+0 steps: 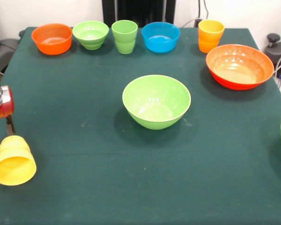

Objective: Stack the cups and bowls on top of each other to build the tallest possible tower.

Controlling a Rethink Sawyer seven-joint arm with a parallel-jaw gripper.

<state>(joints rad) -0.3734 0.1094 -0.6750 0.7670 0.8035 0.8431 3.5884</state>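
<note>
At the left edge the tool [9, 125] shows only in part, so whether it is wide or narrow cannot be told. Just below it a yellow cup [14, 161] lies tipped on the green bench [84, 178]. A large light green bowl [156, 101] sits mid-bench; an orange-red bowl [240, 66] sits right; small bowls and cups line the far edge.

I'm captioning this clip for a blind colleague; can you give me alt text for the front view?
A large light green bowl sits upright mid-table on a dark green cloth. A yellow cup lies tipped at the left edge below the robot's claw; smaller bowls and cups line the far edge.
</note>
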